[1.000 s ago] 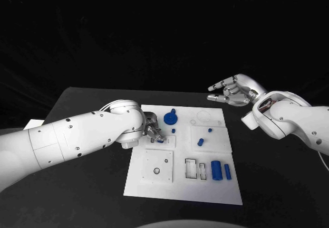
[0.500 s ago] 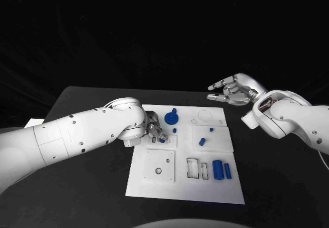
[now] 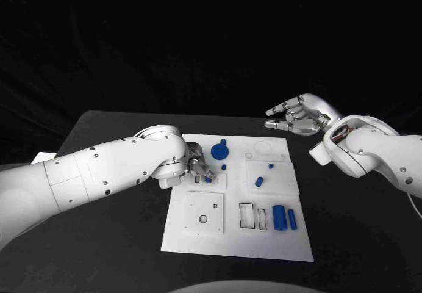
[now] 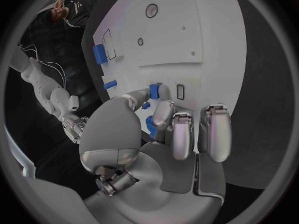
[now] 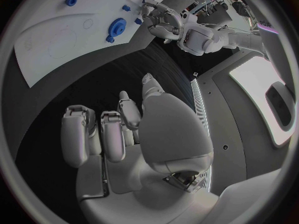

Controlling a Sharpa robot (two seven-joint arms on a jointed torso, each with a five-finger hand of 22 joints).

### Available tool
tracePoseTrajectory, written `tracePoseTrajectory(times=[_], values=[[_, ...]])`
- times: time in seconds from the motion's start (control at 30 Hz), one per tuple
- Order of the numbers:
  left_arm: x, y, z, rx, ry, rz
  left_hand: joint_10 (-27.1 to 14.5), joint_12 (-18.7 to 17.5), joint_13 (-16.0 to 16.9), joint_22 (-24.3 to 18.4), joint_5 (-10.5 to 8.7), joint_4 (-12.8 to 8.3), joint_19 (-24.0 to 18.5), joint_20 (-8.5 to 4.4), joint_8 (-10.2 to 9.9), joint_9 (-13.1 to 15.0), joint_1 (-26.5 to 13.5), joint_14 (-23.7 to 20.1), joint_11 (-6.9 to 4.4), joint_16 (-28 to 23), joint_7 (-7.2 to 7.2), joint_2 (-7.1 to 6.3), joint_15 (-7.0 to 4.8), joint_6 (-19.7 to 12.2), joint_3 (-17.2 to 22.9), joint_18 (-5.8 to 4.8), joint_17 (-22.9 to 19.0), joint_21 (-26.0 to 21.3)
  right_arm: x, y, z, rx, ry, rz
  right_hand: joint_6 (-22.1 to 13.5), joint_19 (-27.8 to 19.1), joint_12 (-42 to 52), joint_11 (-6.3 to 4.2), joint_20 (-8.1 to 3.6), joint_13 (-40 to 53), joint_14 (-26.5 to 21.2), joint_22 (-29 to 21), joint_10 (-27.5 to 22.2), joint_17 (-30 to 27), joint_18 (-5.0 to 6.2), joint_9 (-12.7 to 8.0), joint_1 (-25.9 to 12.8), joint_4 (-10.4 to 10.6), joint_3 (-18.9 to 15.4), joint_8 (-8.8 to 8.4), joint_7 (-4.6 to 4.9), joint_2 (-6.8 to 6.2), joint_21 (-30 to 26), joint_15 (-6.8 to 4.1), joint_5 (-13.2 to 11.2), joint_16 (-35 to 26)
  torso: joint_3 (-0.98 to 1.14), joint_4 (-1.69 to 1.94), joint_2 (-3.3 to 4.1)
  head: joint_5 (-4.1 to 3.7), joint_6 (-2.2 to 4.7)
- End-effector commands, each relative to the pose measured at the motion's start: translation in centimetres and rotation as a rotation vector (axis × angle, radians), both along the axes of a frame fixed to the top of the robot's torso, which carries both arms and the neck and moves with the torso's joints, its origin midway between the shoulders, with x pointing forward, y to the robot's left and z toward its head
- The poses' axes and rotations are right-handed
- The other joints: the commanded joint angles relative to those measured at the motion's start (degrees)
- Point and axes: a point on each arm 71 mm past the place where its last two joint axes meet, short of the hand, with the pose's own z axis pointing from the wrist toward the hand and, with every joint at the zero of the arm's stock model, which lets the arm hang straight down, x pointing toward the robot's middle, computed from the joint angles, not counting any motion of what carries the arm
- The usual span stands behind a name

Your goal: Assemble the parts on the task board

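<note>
The white task board [image 3: 233, 244] lies mid-table. My left hand [image 3: 194, 166] hovers low over its left-middle, pinching a small blue part [image 3: 207, 178] between thumb and a finger above a small raised plate; the wrist view shows that part [image 4: 155, 90] at the fingertips beside a narrow slot. A blue gear [image 3: 219, 150], a tiny blue piece [image 3: 224, 166], a blue peg [image 3: 258, 181], and a blue cylinder [image 3: 278, 218] beside a blue bar [image 3: 292, 218] sit on the board. My right hand [image 3: 299, 119] is raised beyond the board's far right corner, fingers apart and holding nothing.
A square plate with a round hole [image 3: 203, 215] and two rectangular slots [image 3: 252, 217] occupy the board's near half. Black table [image 3: 105, 244] surrounds the board. In the right wrist view, the gear [image 5: 116, 26] and my left hand [image 5: 163, 22] lie far from my right hand [image 5: 124, 124].
My left hand has shifted slightly towards the far side of the board, still pinching the small blue part. The right hand has stayed where it was.
</note>
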Motion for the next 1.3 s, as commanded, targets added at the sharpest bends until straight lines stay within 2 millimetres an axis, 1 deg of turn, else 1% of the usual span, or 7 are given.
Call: tracePoseTrajectory(times=[0.03,0.43,0.53,0.7,0.9,1.07,1.3], values=[[-0.4,0.3,-0.6,0.093,0.052,0.041,0.3,0.3,0.2,8.8,-0.10,0.2,3.7,-0.52,0.1,0.1,-0.9,6.0,-0.06,0.2,-0.11,-0.02,-0.56,0.6,-0.5,-0.88,15.1,0.4,-0.1,0.2,0.0,-0.002,0.000,0.020,0.0,-0.4,-0.4,-0.11,0.09,0.0,4.7,0.0,-0.4,9.9,0.99,0.1,-0.2,0.0,-0.4,0.26,-0.33,0.66,-0.3,0.01,0.3,-0.1,-0.01,0.03,0.00,0.00,-0.09],[-0.3,0.5,-0.6,0.108,0.045,0.041,0.8,0.9,0.8,9.5,-0.09,1.3,3.9,-0.69,0.4,0.1,-2.7,6.0,-0.25,0.2,-0.33,-0.18,-0.73,1.1,-1.8,-1.02,15.1,0.8,-0.2,0.3,0.0,-0.001,-0.001,0.024,0.0,-0.4,-0.4,-0.11,0.09,0.0,4.7,0.0,-0.4,9.9,0.99,0.1,-0.2,0.0,-0.4,0.26,-0.33,0.66,-0.3,0.01,0.3,-0.1,-0.04,0.02,0.00,-0.02,-0.10],[-0.2,0.5,-0.6,0.107,0.043,0.044,0.9,1.0,0.8,9.6,-0.13,2.1,3.9,-0.71,0.5,0.1,-3.7,6.0,-0.26,0.2,-0.34,-0.34,-0.75,1.3,-2.7,-1.03,15.1,0.8,-0.2,0.3,0.0,-0.001,-0.001,0.024,0.0,-0.5,-0.7,-0.11,0.09,-0.3,4.7,-0.2,-0.6,9.8,1.02,0.1,-0.2,0.0,-0.4,0.24,-0.33,0.68,-0.4,0.01,0.3,-0.2,-0.03,0.03,-0.03,-0.03,-0.06],[-0.1,0.7,-0.6,0.104,0.039,0.052,1.1,1.4,1.2,9.7,-0.36,4.3,4.0,-0.71,0.9,0.1,-6.4,6.0,-0.22,0.2,-0.29,-1.10,-0.71,1.8,-7.1,-1.07,15.1,0.9,-0.2,0.3,0.0,0.002,-0.001,0.024,-0.1,-0.5,-0.9,-0.08,0.09,-0.4,4.6,-0.3,-0.8,9.8,1.04,0.1,-0.6,0.2,-0.6,0.20,-0.30,0.75,-0.4,0.02,0.4,-0.2,-0.03,0.01,0.00,-0.06,-0.05],[0.0,1.0,-0.6,0.099,0.033,0.064,1.2,1.5,1.3,9.9,-0.41,6.0,4.1,-0.81,1.2,0.1,-7.2,6.0,-0.32,0.2,-0.43,-0.74,-0.82,1.8,-13.3,-1.10,15.1,1.0,-0.2,0.3,0.0,0.003,-0.001,0.024,-0.1,-0.5,-1.0,-0.07,0.09,-0.5,4.6,-0.4,-0.8,9.7,1.06,0.1,-0.9,0.3,-0.9,0.19,-0.29,0.75,-0.5,0.03,0.3,-0.3,-0.04,-0.04,-0.01,-0.15,-0.05],[0.0,1.3,-0.5,0.090,0.025,0.076,1.2,1.6,1.4,9.9,-0.36,6.4,4.1,-0.87,1.3,0.0,-6.9,6.0,-0.37,0.2,-0.49,0.00,-0.87,1.7,-16.2,-1.10,15.1,1.0,-0.1,0.3,0.0,0.003,-0.001,0.023,-0.1,-0.5,-1.0,-0.07,0.09,-0.5,4.6,-0.4,-0.8,9.7,1.05,0.1,-1.0,0.4,-0.9,0.19,-0.29,0.77,-0.5,0.03,0.2,-0.3,-0.05,-0.03,0.05,-0.25,-0.07],[0.2,2.1,0.1,0.062,0.009,0.092,0.9,1.1,0.9,9.5,-0.31,6.4,3.9,-0.89,1.3,-0.1,-6.5,6.0,-0.36,0.2,-0.47,0.38,-0.88,1.5,-17.8,-1.01,15.1,0.7,-0.1,0.2,-0.1,0.003,0.001,0.022,-0.1,-0.5,-1.0,-0.07,0.09,-0.5,4.6,-0.4,-0.8,9.7,1.06,0.1,-1.2,0.4,-1.1,0.18,-0.29,0.82,-0.5,0.03,0.2,-0.3,-0.03,-0.02,-0.02,-0.59,-0.01]])
